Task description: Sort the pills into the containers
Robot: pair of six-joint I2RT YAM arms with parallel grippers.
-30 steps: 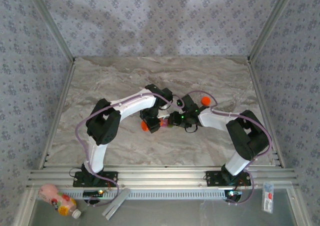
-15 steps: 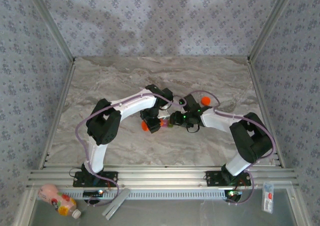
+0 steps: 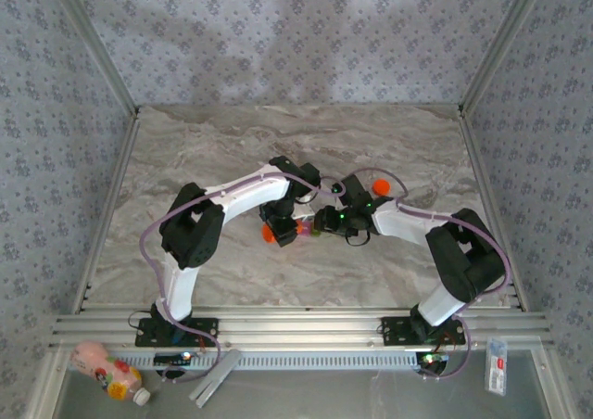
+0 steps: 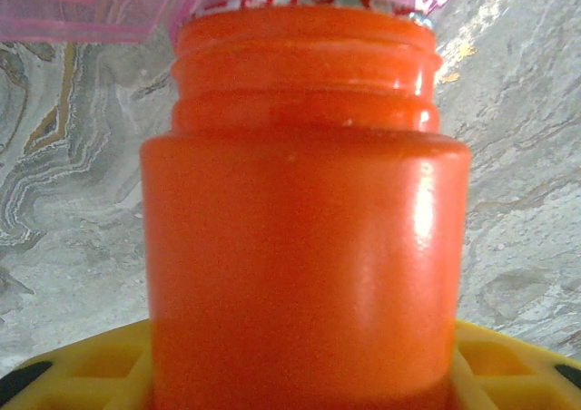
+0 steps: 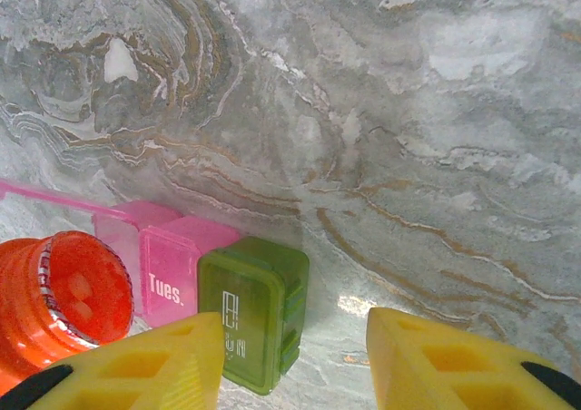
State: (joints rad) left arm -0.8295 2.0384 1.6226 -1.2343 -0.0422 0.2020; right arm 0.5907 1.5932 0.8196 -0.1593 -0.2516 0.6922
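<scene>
Touching, seemingly: orange bottle (image 5: 68, 292), pill case (image 5: 254, 315).

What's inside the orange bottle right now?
Through the open mouth of the orange bottle, the right wrist view shows an orange interior with two paler shapes, possibly pills. Its opaque wall hides anything deeper.

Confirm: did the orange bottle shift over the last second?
No. The orange bottle sits at the same distance from the near rail in the top view.

Bright, even light; glare streaks the orange bottle (image 4: 422, 210), slightly blurred close-up
</scene>
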